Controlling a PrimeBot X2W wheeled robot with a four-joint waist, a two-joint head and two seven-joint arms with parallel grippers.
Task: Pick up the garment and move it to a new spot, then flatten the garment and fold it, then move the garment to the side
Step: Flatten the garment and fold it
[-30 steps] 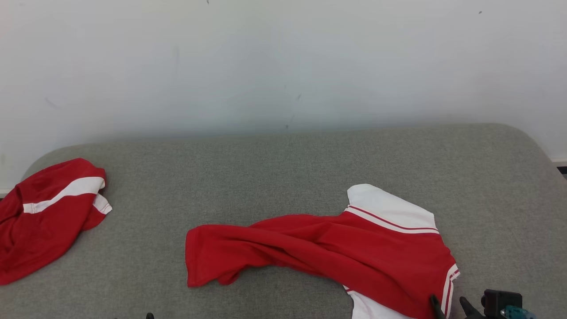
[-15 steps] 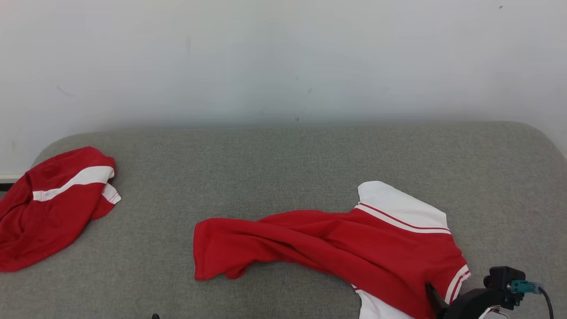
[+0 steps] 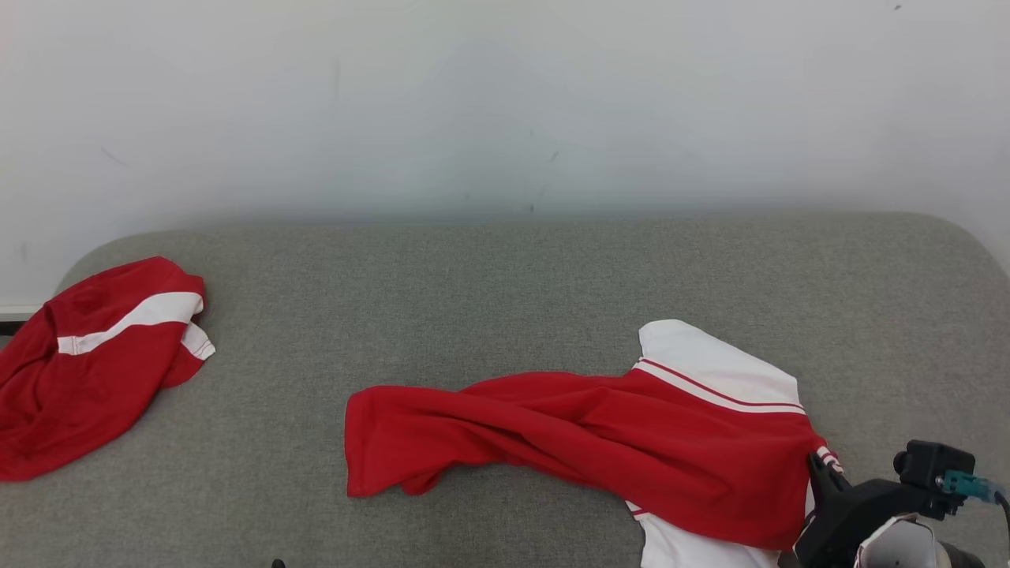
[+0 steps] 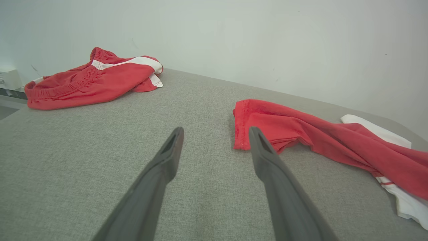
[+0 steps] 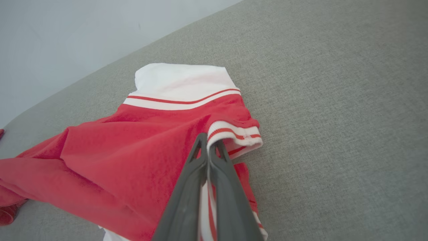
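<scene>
red-and-white garment (image 3: 600, 434) lay crumpled across the near right of the grey upholstered surface (image 3: 505, 284). the right gripper (image 5: 209, 142), whose fingers a second before had stood apart at the garment's near right edge, was now pinched together on the striped white trim (image 5: 234, 134) there, cloth bunched between them. the left gripper (image 4: 214, 134) hung with its fingers wide apart and empty, over bare surface near the garment's left hem. a second red garment (image 3: 87, 363) lay at the far left, well apart. the grasp appeared made, so the lift to a new spot could probably follow.
</scene>
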